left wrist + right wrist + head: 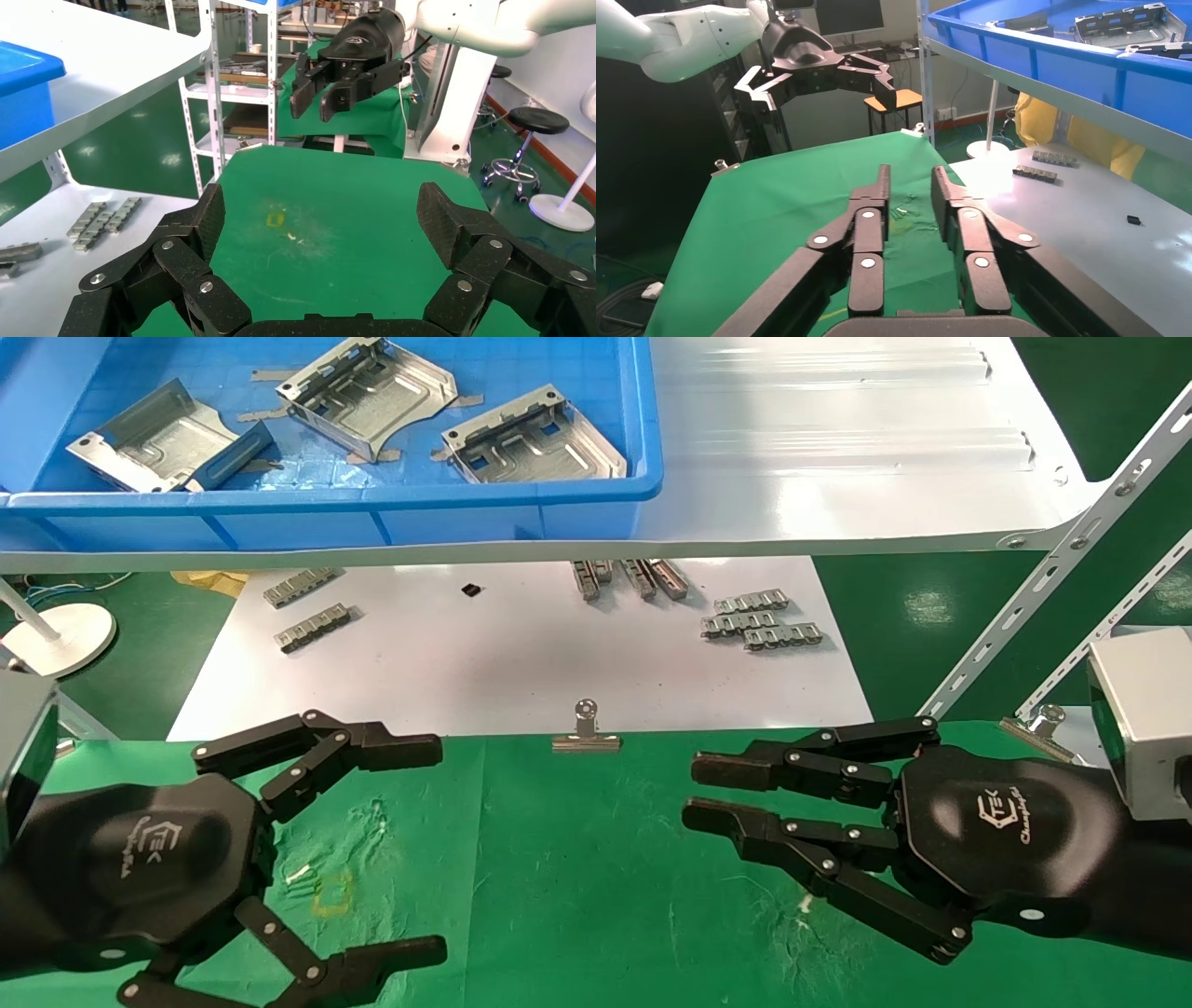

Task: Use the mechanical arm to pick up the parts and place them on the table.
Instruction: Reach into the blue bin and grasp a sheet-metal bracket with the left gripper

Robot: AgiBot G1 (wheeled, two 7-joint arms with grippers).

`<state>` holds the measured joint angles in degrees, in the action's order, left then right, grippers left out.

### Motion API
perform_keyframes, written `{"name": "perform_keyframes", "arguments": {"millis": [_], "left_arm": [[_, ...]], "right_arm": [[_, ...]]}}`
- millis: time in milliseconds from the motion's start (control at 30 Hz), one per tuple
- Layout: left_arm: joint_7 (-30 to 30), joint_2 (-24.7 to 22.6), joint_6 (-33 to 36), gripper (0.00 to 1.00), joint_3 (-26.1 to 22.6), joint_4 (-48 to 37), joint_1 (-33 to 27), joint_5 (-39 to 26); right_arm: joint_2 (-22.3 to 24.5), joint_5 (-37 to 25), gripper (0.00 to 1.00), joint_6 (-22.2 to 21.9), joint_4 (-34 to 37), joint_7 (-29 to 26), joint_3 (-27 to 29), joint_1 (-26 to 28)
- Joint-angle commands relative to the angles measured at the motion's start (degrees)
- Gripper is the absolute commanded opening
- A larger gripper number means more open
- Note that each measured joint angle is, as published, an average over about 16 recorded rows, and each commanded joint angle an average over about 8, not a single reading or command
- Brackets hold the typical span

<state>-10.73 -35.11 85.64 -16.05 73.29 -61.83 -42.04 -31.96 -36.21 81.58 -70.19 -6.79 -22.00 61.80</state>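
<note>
Workshop: racking, stools and green floor lie behind the bench.
Table: wrinkled green cloth, nothing set on it yet; a yellow square mark lies toward its left edge.
White shelf: glossy, above and beyond the table's far edge.
White sheet: under the shelf, just past the far edge; grey link strips lie scattered on it.
Blue bin: on the shelf's left part, holding the task's pieces.
Parts: three stamped silver plates in the bin, lying at different angles, well apart from both hands.
Left gripper: the mechanical arm's black hand, over the near-left corner, fingers spread wide, nothing between them.
Right gripper: parked over the table's right side, fingers slightly open and empty.
Binder clip: silver, at the middle of the far edge.
Risk: the reach must rise over the shelf lip and bin wall, so a low approach would likely strike them; folded edges may slip from a shallow pinch; the middle and right plates lie close, so one could drag the other.
</note>
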Motion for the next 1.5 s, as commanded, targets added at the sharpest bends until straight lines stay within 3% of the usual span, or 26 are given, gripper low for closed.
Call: {"name": "perform_keyframes", "arguments": {"millis": [33, 500, 800, 967, 1167, 1433, 1467, 1500], "left_arm": [[0.0, 0.0, 0.0, 1.0, 0.0, 0.0, 0.0, 0.0], [0.2, -0.2, -0.2, 1.0, 0.2, 0.4, -1.1, 0.0], [-0.1, -4.5, -5.1, 1.0, -0.1, -4.7, -13.1, -4.5], [0.8, -9.3, -8.2, 1.0, -2.6, -13.8, -22.9, -11.0], [3.9, -16.4, -13.4, 1.0, -7.2, -32.3, -35.9, -21.5], [9.4, -25.7, -28.5, 1.0, -10.5, -54.8, -47.5, -30.7], [9.8, -26.6, -30.3, 0.95, -10.7, -56.6, -48.3, -31.3], [10.1, -27.4, -32.0, 0.83, -10.9, -58.4, -49.1, -31.8]], "right_arm": [[0.0, 0.0, 0.0, 0.0, 0.0, 0.0, 0.0, 0.0], [0.0, 0.0, 0.0, 0.0, 0.0, 0.0, 0.0, 0.0], [0.0, 0.0, 0.0, 0.0, 0.0, 0.0, 0.0, 0.0], [0.0, 0.0, 0.0, 0.0, 0.0, 0.0, 0.0, 0.0], [0.0, 0.0, 0.0, 0.0, 0.0, 0.0, 0.0, 0.0], [0.0, 0.0, 0.0, 0.0, 0.0, 0.0, 0.0, 0.0], [0.0, 0.0, 0.0, 0.0, 0.0, 0.0, 0.0, 0.0], [0.0, 0.0, 0.0, 0.0, 0.0, 0.0, 0.0, 0.0]]}}
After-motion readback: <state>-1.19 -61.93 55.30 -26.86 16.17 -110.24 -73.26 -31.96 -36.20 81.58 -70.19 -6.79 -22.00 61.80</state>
